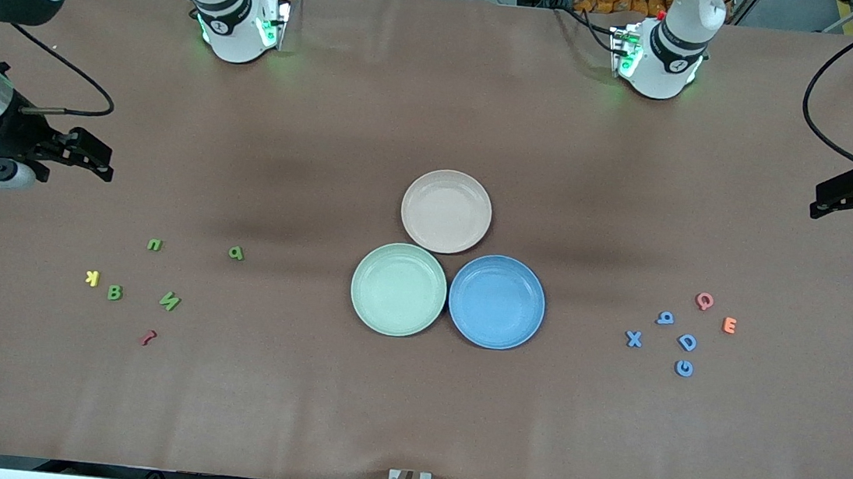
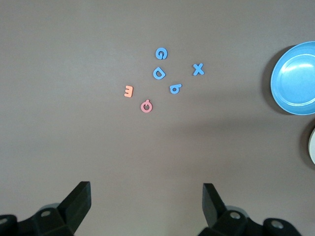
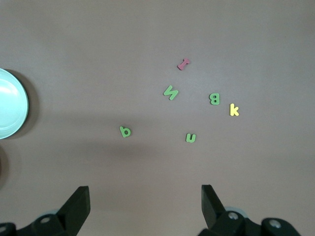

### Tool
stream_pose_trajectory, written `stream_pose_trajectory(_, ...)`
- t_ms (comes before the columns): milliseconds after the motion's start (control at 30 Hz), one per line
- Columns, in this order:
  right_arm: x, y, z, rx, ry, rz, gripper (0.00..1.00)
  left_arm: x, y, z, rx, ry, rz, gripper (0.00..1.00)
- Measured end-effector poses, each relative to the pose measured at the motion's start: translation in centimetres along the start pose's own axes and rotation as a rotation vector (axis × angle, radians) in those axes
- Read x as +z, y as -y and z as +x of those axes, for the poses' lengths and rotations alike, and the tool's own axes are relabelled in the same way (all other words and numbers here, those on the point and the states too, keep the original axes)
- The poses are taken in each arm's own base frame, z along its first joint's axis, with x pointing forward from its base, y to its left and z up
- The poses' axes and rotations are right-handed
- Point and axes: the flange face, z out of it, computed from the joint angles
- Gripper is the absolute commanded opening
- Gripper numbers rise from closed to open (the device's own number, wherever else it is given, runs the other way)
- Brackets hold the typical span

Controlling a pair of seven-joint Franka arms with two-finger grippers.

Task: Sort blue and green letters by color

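Four light blue letters lie toward the left arm's end of the table: X (image 1: pixel 634 338), b (image 1: pixel 665 318), D (image 1: pixel 687 342) and G (image 1: pixel 684 368). Four green letters lie toward the right arm's end: u (image 1: pixel 154 244), b (image 1: pixel 236 253), B (image 1: pixel 114 292) and N (image 1: pixel 169 301). My left gripper (image 1: pixel 818 199) hangs open and empty over bare table, apart from the blue group (image 2: pixel 165 71). My right gripper (image 1: pixel 99 157) is also open and empty, over bare table clear of the green group (image 3: pixel 170 92).
Three empty plates sit mid-table: a pale pink one (image 1: pixel 446 211), a green one (image 1: pixel 398 289) and a blue one (image 1: pixel 497 301). A pink Q (image 1: pixel 705 301) and orange E (image 1: pixel 730 325) lie beside the blue letters. A yellow K (image 1: pixel 92 278) and dark red piece (image 1: pixel 149 337) lie among the green.
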Motion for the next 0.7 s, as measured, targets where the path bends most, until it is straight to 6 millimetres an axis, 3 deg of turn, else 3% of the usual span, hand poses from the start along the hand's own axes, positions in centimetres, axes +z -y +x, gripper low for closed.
stream_pose_trajectory(467, 0.8, 0.0, -0.1, 0.000, 0.017, 0.001, 1.00, 0.7, 0.0, 0.1, 0.000, 0.022, -0.002, 1.00)
stream_pose_trajectory(567, 1.0, 0.0, -0.2, 0.000, 0.020, 0.001, 1.00, 2.3, 0.0, 0.4, 0.001, 0.053, -0.005, 1.00)
stream_pose_trajectory(700, 2.2, 0.1, -0.2, 0.000, 0.019, 0.002, 1.00, 5.9, 0.0, 1.8, 0.002, 0.109, -0.009, 1.00)
